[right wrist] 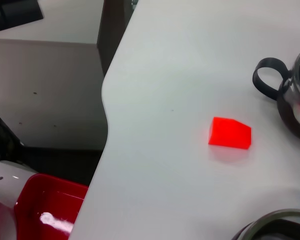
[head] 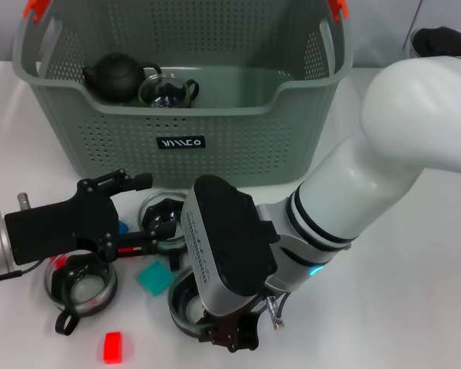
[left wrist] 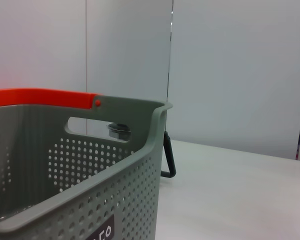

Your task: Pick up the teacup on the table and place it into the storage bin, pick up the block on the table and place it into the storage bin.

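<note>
**Both grippers low over the cups in front of the bin.**
The left gripper [head: 134, 215] has its fingers spread in the air above the glass teacups [head: 163, 221]; the right gripper [head: 229, 332] sits at one cup [head: 186, 307], finger state unclear. The cups are likely light, slippery and fragile, best held across the rim. A red block [head: 113, 347] lies at seven o'clock; the storage bin [head: 180, 131] stands at twelve.

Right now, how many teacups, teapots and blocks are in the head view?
Teacups: 4: bin teacup, left teacup, middle teacup, near teacup.
Teapot: 1.
Blocks: 3: red block, teal block, blue block.
Total: 8; a red patch beside the left teacup is unclear.
</note>
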Robot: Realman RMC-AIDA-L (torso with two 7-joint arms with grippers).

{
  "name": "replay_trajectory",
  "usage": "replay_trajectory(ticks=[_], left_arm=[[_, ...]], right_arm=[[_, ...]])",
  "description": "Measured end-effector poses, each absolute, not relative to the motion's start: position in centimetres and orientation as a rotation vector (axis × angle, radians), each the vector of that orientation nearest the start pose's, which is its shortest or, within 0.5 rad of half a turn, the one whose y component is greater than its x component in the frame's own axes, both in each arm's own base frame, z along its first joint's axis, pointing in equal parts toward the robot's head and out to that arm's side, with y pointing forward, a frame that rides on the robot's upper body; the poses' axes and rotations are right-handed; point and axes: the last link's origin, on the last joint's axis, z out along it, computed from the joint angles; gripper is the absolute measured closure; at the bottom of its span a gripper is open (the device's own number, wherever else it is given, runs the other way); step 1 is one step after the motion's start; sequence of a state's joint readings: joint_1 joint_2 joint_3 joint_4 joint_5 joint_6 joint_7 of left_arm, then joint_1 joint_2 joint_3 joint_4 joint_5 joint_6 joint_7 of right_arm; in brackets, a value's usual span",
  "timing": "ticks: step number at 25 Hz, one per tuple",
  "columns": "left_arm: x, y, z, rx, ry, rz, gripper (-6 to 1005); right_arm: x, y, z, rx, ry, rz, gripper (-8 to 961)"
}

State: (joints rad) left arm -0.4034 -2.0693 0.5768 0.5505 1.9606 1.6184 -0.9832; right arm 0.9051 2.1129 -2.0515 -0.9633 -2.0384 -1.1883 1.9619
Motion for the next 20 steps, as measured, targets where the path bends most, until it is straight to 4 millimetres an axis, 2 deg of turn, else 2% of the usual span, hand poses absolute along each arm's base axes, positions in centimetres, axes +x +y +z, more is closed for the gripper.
replay_trajectory(ticks=[5, 9, 20], left_arm=[[-30.3, 28.6, 0.2, -2.609, -0.368, -0.757, 126], [-30.4, 28.5, 0.2, -2.609, -0.37, -0.759, 126], [-30.3, 28.5, 0.2, -2.611, -0.367, -0.762, 125]], right_arm=[[9.5, 29.7, -15.1, -3.276, -0.34, -0.475, 890], [9.4, 30.1, -13.7, -3.314, -0.232, -0.446, 890], [8.8, 31.8, -6.9, -3.355, 0.005, -0.229, 890]])
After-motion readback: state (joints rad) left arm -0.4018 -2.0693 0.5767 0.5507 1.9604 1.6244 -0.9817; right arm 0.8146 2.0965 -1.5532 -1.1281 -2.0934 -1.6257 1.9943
